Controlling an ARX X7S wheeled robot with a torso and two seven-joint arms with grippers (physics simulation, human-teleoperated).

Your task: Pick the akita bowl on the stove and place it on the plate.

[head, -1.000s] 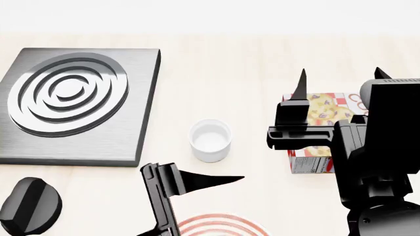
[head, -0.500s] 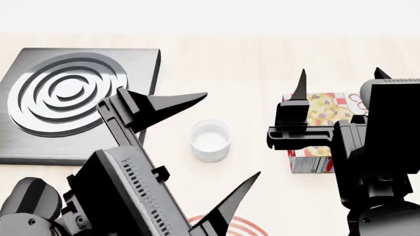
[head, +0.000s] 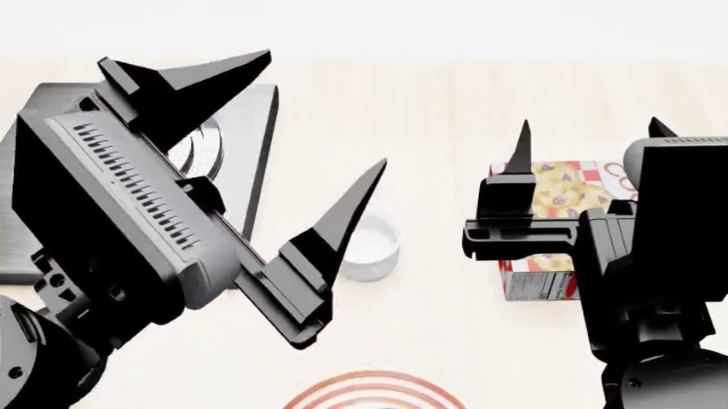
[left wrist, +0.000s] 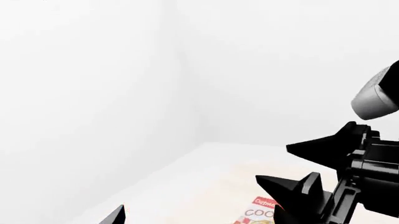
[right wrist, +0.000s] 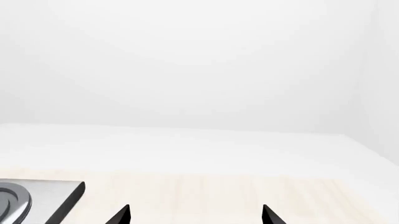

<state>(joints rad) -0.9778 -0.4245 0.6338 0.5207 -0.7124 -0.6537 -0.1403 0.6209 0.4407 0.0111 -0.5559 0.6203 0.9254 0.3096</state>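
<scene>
**Bowl not to be made out as the left arm looms over the stove**

The akita bowl cannot be made out from where I stand: I can't pick out a speckled bowl with any certainty in the views. The stove (head: 241,166), where it was to be picked up, is mostly hidden behind the left arm, with only a strip of slab and a sliver of burner ring peeking out. The bowl is not on the stove, but where it is, and which way it lies from either end effector, I cannot tell.

The left end effector (head: 324,109) hangs above the stove's right edge, its two pointed fingers spread wide and holding nothing. The right end effector (head: 592,128) is well to the right of the stove, likewise spread and empty, over a colourful box (head: 557,192).

Just right of the stove stands a plain white cup (head: 376,247), not the target. The plate (head: 370,394) lies nearer the robot than the stove, on the pale surface (head: 398,102).

The left arm is clearly the nearer one to the stove, so I would expect any reach to fall to it.
</scene>
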